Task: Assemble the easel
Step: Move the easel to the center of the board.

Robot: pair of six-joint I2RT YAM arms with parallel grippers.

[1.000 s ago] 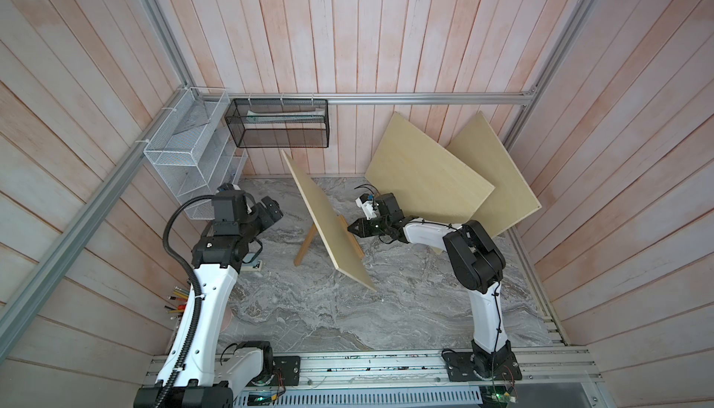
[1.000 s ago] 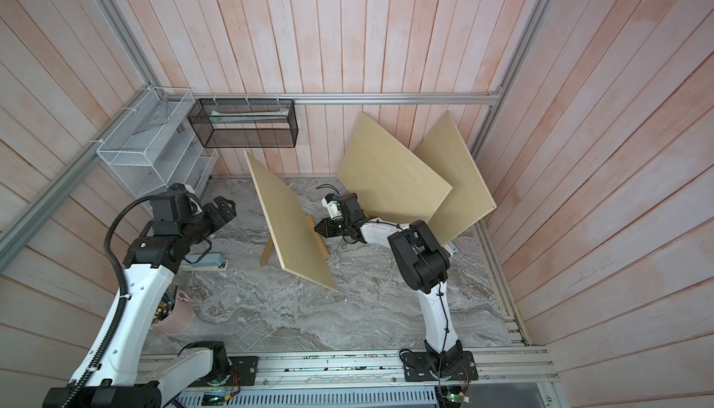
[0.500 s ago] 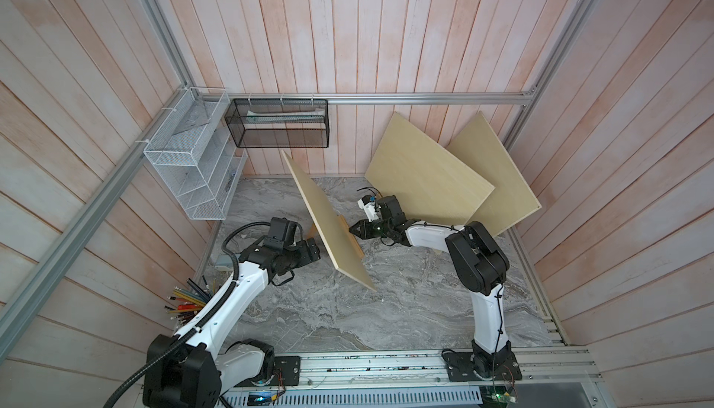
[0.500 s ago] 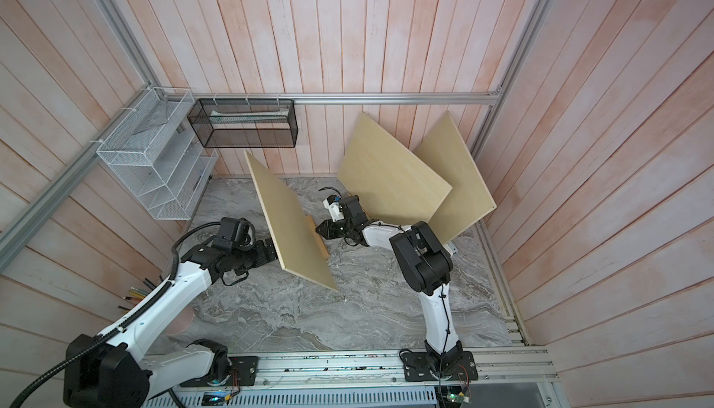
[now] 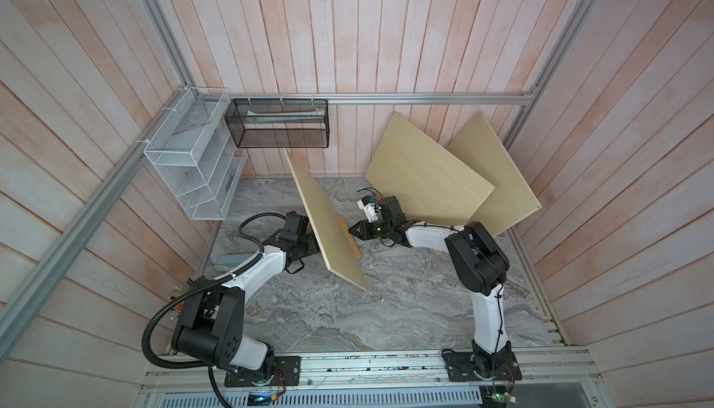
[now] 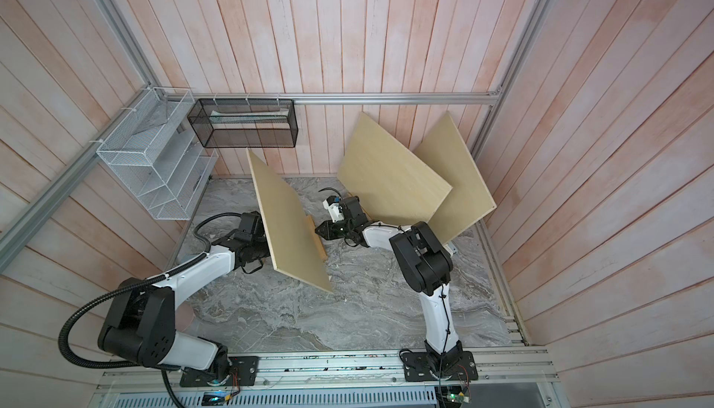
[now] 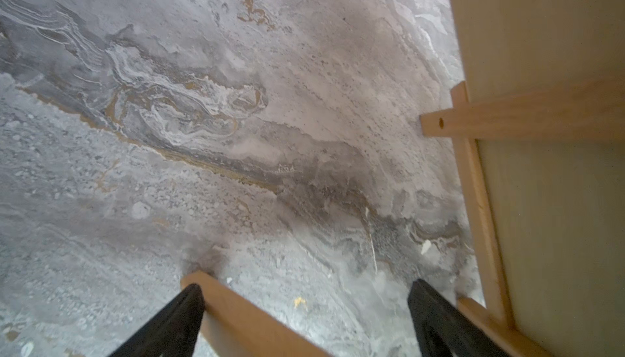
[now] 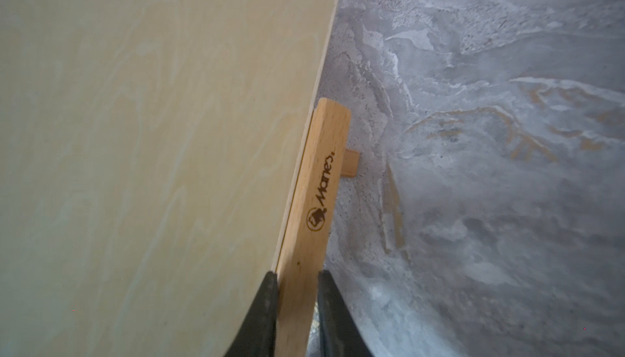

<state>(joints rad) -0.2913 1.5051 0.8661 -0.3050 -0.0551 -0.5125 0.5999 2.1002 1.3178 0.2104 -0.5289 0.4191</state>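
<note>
my left gripper [image 7: 304, 291] has dropped from beside the wire rack [image 5: 185, 178] to behind the board [image 5: 324, 228] standing mid-table [image 5: 405, 309], spread wide open around the easel's back leg [image 7: 243, 321] without gripping, while my right gripper [image 8: 297, 277] stays pinched on its front ledge [image 8: 314, 186], so setting the leg looks next.

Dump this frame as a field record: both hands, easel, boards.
left hand: open, behind the board, jaws either side of an easel leg, not closed on it
right hand: shut on the easel ledge, on the board's front side
board: tilted, lower edge sitting on the ledge
spare boards: two, overlapping, leaning against the back wall
table: grey marble top
</note>
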